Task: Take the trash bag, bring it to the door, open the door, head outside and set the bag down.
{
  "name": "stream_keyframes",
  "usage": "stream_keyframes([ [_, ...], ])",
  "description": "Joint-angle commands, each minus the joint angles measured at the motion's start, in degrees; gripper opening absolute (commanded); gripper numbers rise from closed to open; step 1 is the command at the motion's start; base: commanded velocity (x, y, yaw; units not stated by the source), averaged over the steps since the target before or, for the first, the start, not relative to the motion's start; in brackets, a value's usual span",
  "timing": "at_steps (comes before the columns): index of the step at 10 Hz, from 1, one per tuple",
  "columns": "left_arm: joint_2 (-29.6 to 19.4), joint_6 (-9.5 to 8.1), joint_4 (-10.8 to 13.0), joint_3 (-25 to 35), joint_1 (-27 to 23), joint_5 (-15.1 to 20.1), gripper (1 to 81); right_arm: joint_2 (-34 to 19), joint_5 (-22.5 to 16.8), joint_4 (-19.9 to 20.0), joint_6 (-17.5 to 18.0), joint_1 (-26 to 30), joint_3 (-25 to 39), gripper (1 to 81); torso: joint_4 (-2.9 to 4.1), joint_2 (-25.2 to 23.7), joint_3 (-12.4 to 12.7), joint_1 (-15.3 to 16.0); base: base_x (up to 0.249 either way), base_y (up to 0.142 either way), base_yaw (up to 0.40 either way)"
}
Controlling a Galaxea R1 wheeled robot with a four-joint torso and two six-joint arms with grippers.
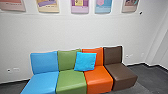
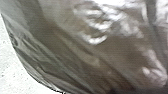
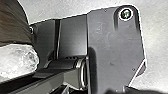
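The trash bag point(image 2: 75, 57), dark brown, glossy and creased, shows large and close in the left wrist view, with pale floor past its lower left edge. In the right wrist view, part of the bag point(image 3: 12, 22) bulges in at the upper left, beside the robot's own dark plate. A whitish, see-through crumpled piece point(image 3: 17, 60) lies just below that dark part; whether it belongs to the same bag, I cannot tell. What holds the bag cannot be made out.
Ahead in the head view, a row of joined seats stands against a white wall point(image 1: 75, 30): blue point(image 1: 42, 80), green point(image 1: 71, 80), orange point(image 1: 98, 76) and brown point(image 1: 121, 73). A bright blue cushion point(image 1: 85, 61) leans on the backrests. Posters point(image 1: 80, 6) hang above.
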Motion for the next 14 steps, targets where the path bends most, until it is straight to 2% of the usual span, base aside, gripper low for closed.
stream_keyframes([
  [1,-0.1,0.31,0.3,-0.3,-3.6,3.8,1.0,0.0,-3.3,-0.3,-0.1,2.4,0.0,81.1,0.0,0.0,0.0,0.0,0.0,0.0,-0.29],
  [14,0.7,0.3,1.7,-0.3,-3.6,3.9,1.0,0.1,-3.3,-0.3,0.0,2.3,-0.1,81.1,0.0,0.0,0.0,0.0,0.0,0.0,-0.325],
])
